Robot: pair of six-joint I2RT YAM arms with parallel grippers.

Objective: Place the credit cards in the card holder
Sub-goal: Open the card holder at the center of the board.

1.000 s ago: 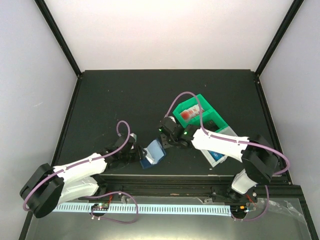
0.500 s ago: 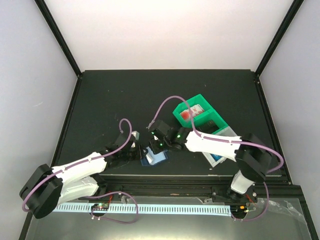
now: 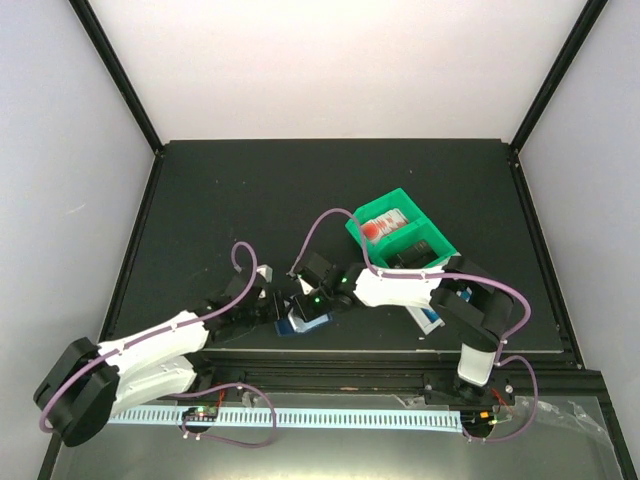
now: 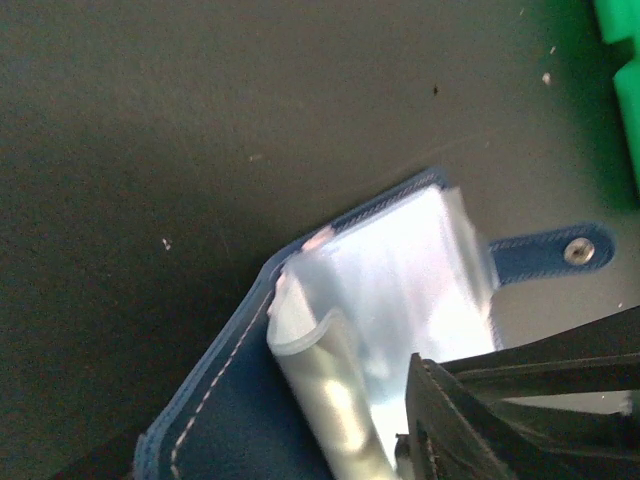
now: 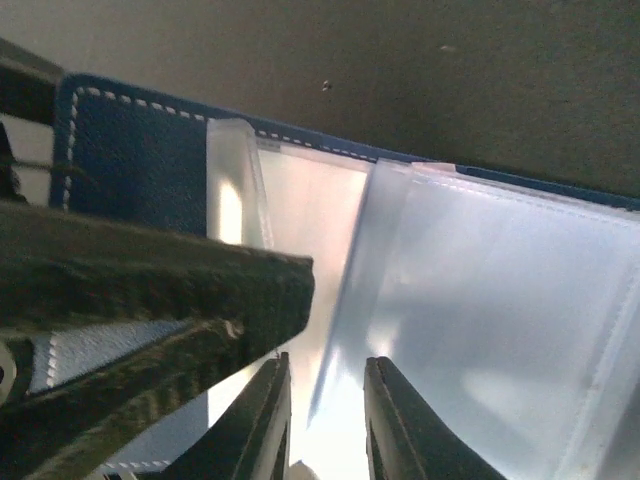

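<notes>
The card holder (image 4: 230, 400) lay open under both grippers, its clear sleeves (image 5: 480, 300) facing up. The right gripper (image 5: 328, 420) was nearly pressed together over them, perhaps pinching one. The left gripper (image 3: 268, 305) stood about half open. A tug could drag the holder off the counter (image 3: 250, 200) edge just behind the grippers, or the crowded fingers could clash. Open room lay ahead.

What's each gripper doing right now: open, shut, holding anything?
Left gripper: fingers about half open at the card holder cover, it seems.
Right gripper: fingers narrowly apart around a clear sleeve; grip cannot be told.
</notes>
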